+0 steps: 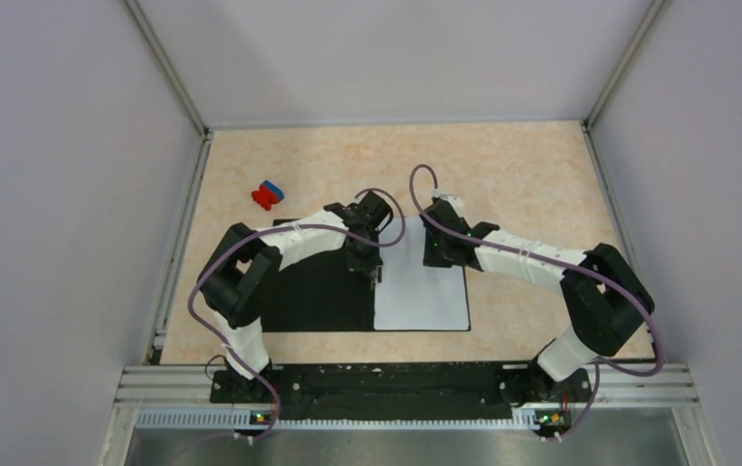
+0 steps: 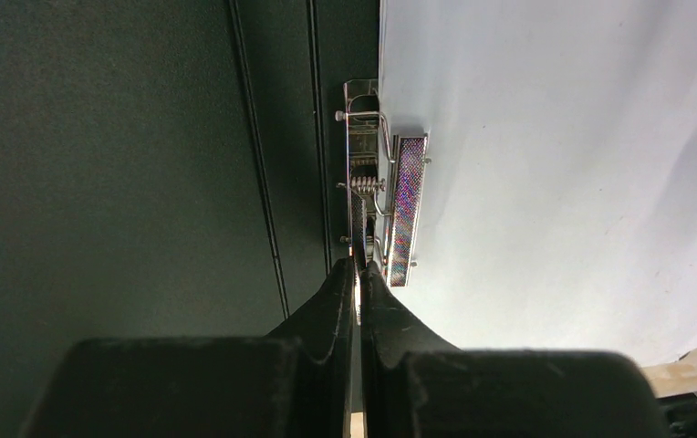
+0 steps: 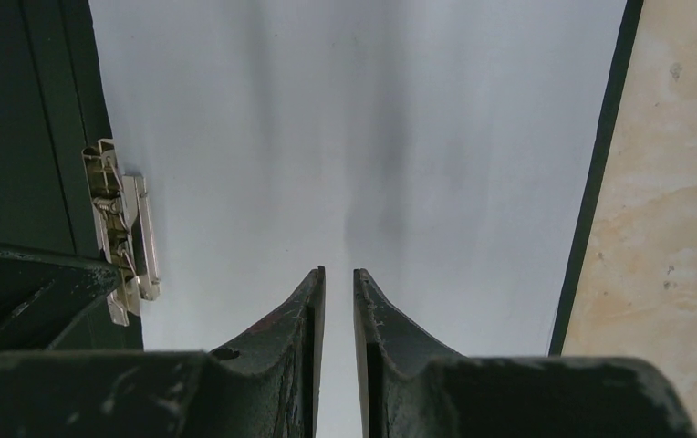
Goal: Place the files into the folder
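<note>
The folder (image 1: 314,291) lies open with its black inside up. White files (image 1: 423,296) cover its right half. My left gripper (image 1: 377,277) is at the spine. In the left wrist view the left gripper (image 2: 359,263) is shut on the thin lever of the metal spine clip (image 2: 377,182), between the black inside (image 2: 144,164) and the files (image 2: 555,182). My right gripper (image 1: 438,260) is over the middle of the files. In the right wrist view the right gripper (image 3: 338,272) stands over the files (image 3: 372,137), jaws a narrow gap apart and empty. The clip (image 3: 121,233) is to its left.
A small red-and-blue block (image 1: 266,195) lies on the beige table (image 1: 522,175), far left of the folder. The folder's black edge (image 3: 600,182) frames the files on the right. White walls enclose the table on three sides.
</note>
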{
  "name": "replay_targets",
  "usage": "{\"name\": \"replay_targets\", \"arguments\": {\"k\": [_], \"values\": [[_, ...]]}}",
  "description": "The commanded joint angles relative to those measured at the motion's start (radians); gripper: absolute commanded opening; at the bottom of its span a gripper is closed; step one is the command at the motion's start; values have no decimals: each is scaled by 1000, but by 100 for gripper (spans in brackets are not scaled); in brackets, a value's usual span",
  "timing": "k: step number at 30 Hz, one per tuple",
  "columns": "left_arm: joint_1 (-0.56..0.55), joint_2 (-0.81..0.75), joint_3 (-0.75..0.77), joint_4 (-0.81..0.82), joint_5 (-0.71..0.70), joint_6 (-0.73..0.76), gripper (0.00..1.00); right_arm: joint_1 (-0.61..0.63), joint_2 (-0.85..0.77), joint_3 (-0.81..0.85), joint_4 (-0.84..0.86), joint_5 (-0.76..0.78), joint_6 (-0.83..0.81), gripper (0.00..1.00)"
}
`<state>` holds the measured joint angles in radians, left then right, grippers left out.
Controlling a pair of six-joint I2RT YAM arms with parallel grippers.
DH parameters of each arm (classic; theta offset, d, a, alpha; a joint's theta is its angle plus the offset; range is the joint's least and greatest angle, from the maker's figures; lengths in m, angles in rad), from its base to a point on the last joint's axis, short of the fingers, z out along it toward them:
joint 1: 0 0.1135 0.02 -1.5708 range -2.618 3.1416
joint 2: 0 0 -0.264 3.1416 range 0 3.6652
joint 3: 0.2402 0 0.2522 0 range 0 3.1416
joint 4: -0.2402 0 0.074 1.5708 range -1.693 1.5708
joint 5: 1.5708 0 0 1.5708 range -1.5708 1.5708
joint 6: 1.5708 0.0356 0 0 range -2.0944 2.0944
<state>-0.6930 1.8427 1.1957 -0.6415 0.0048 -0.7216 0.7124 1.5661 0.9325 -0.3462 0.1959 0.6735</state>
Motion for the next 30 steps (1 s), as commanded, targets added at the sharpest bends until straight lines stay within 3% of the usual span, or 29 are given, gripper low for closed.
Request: {"name": "replay_targets", "arguments": {"k": [1, 30], "values": [[-21, 159, -59, 37, -187, -12, 0, 1, -56, 23, 3, 10, -1, 18], [-96, 352, 22, -85, -366, -129, 0, -144, -211, -198, 107, -96, -23, 18]]}}
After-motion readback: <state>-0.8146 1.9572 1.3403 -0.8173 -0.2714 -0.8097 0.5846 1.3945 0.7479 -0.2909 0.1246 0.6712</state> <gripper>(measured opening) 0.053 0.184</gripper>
